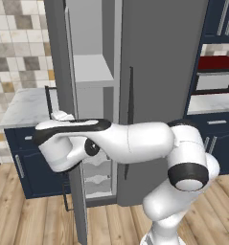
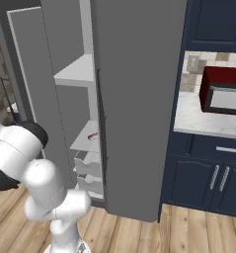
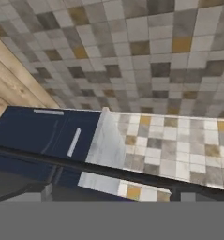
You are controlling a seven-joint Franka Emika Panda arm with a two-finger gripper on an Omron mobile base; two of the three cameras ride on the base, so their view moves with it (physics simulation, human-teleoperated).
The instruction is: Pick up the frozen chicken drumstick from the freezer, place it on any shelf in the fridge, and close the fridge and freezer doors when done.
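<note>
The freezer (image 1: 92, 72) is the narrow left column of the tall grey unit, and its door (image 2: 28, 84) is swung wide open. White shelves (image 2: 77, 71) and drawers (image 2: 87, 165) show inside, with a pink-purple item (image 2: 92, 136) on the lower shelf. The frozen chicken drumstick is that pink-purple item. The fridge door (image 1: 159, 62) is shut, with its black handle (image 1: 130, 119) facing me, so the fridge's shelf is hidden. My arm reaches left to the freezer door's outer side. My gripper (image 1: 56, 115) stands open there, and the door's black bar handle (image 3: 108, 169) crosses just ahead of the fingertips (image 3: 175, 192).
A marble counter (image 1: 22, 107) on navy cabinets (image 1: 34, 172) sits left of the open freezer door, under a tiled wall. To the right stand more navy cabinets (image 2: 208, 173) and a red microwave (image 2: 223, 91) on a counter. The floor is wood.
</note>
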